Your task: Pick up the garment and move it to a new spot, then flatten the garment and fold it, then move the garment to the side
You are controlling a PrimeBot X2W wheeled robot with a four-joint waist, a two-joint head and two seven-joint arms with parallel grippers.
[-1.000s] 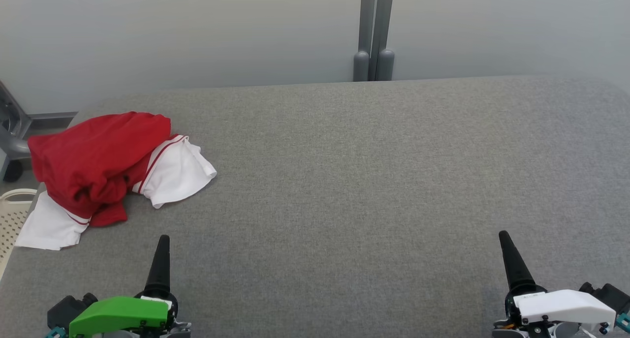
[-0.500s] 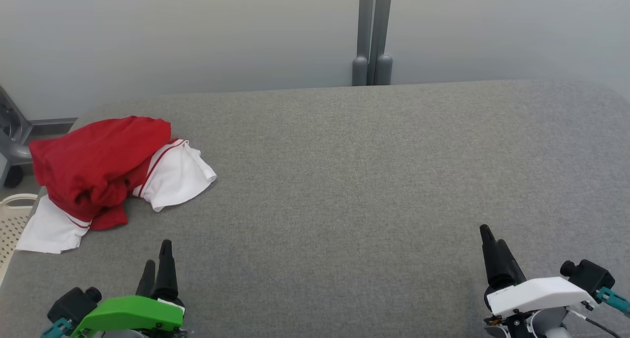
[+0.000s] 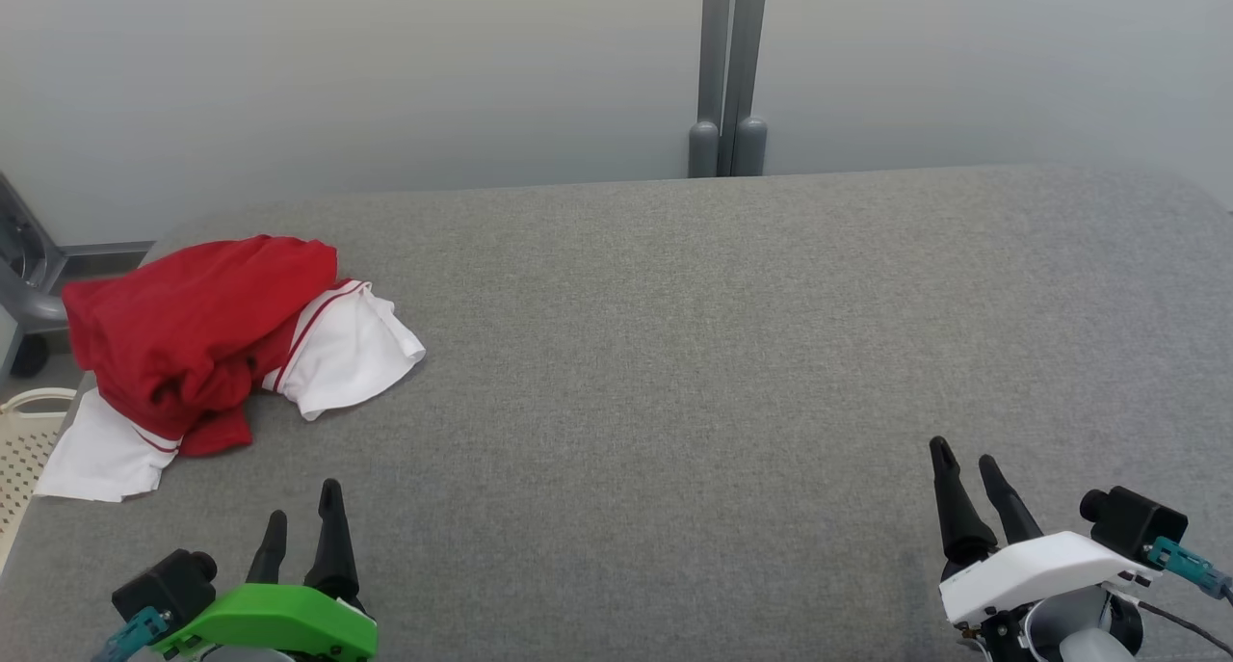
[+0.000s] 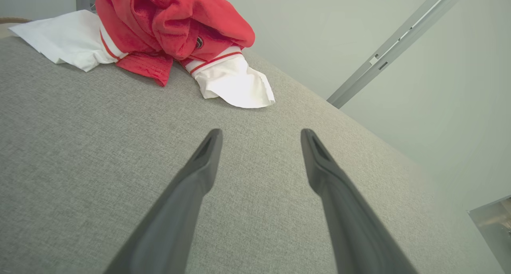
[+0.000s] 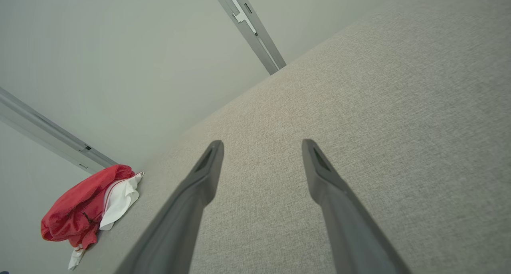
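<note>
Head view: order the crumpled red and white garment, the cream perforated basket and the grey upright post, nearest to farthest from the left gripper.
1. Red and white garment, ahead and left of the left gripper.
2. Cream perforated basket, at the view's left edge.
3. Grey upright post, far back, centre.

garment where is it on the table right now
The garment lies crumpled at the left edge of the grey table in the head view, ahead of the open left gripper and far from the right gripper.
</note>
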